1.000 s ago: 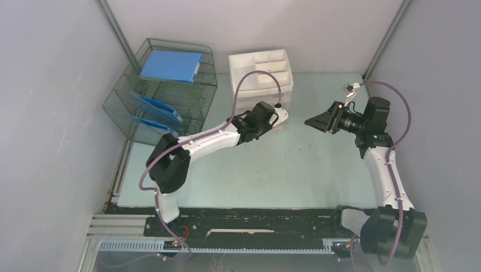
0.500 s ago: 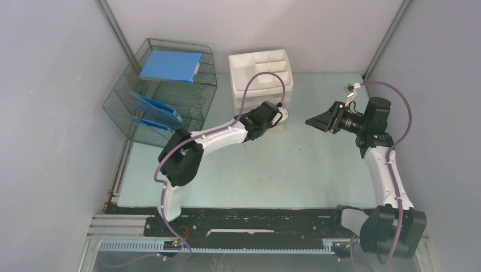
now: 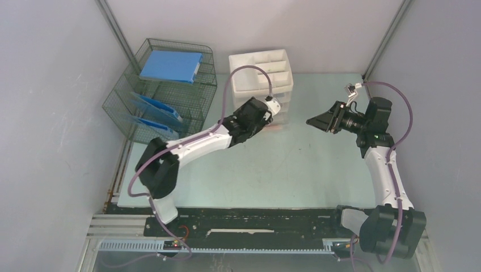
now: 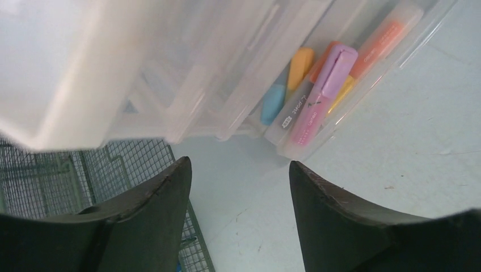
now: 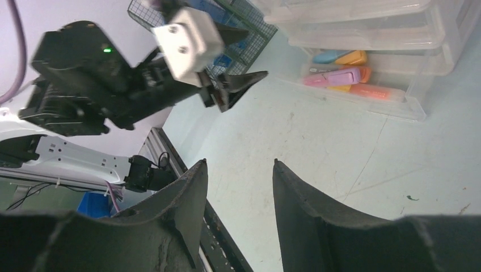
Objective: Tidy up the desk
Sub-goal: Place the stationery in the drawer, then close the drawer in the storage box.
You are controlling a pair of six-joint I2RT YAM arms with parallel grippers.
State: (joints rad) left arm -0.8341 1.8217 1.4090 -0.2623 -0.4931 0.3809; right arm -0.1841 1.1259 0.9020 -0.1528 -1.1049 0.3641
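The desk (image 3: 295, 164), a pale green tabletop, fills the cell floor. At its far edge stand a white drawer unit (image 3: 262, 73) and a wire rack (image 3: 164, 90). The bottom drawer (image 5: 391, 99) stands pulled out and holds highlighters (image 4: 317, 96). The left gripper (image 4: 238, 164), pressed together a second ago, now hangs spread and empty just before that drawer. This suggests a release, with closing the drawer probably the next step. The right gripper (image 5: 239, 164) remains spread and empty, well apart to the right.
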